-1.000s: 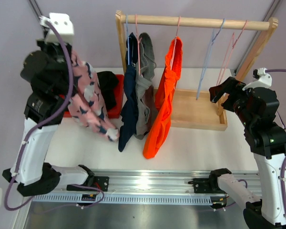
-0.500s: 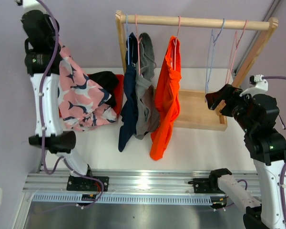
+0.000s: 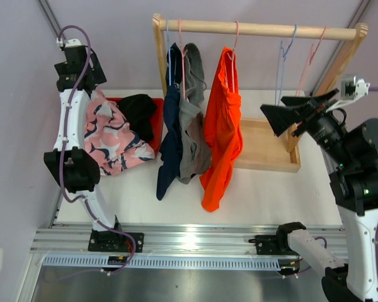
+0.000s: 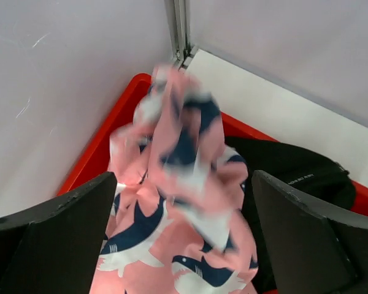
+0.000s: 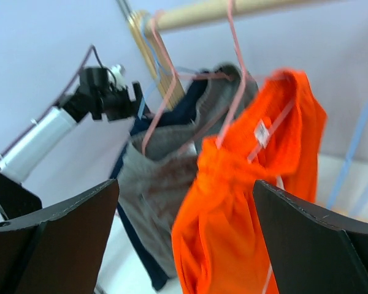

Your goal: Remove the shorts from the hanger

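Left arm is up at 10 o'clock in the top view, elbow folded low and forearm near vertical. The wrist tips over so the left gripper looks down, fingers spread wide. Right arm rears up at 3 o'clock, right gripper aimed toward 9 o'clock, jaws wide apart.

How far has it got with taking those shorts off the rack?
Two of five look done: the black shorts and pink shorts lie at the red bin, beneath the open left gripper. Nothing is held; the open right gripper faces the orange shorts. Those, the grey shorts and navy shorts still hang on the rack.
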